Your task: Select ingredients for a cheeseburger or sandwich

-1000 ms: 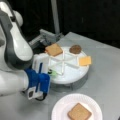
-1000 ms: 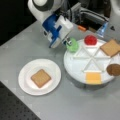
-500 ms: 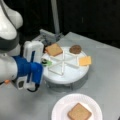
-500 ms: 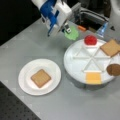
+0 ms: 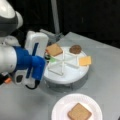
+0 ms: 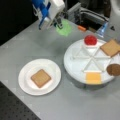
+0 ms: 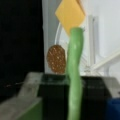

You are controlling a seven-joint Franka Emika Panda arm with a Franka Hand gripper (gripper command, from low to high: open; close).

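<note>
My gripper (image 6: 59, 25) is shut on the green lettuce disc (image 6: 64, 28), held in the air off the tray's left side in a front view. In the wrist view the lettuce (image 7: 74, 75) hangs edge-on between the jaws. A sliver of lettuce (image 5: 52, 59) shows beside the gripper (image 5: 47, 58). On the white paper plate (image 6: 25, 72) lies one toast square (image 6: 40, 78), also seen as toast (image 5: 79, 113) on the plate (image 5: 60, 107). The divided tray (image 6: 72, 67) holds the tomato (image 6: 90, 40), toast (image 6: 111, 47), patty (image 6: 113, 69) and cheese (image 6: 93, 78).
The white tray (image 5: 67, 78) stands raised on the grey table, with toast (image 5: 54, 49), patty (image 5: 75, 49) and cheese (image 5: 85, 60) in separate wedges. A metal fixture (image 6: 92, 17) and an orange piece (image 6: 81, 28) sit behind the tray. My blue and white arm (image 5: 25, 61) fills the left.
The gripper has risen from the tray's edge with the lettuce in it and carried it a little away from the tray. The toast on the plate has not moved.
</note>
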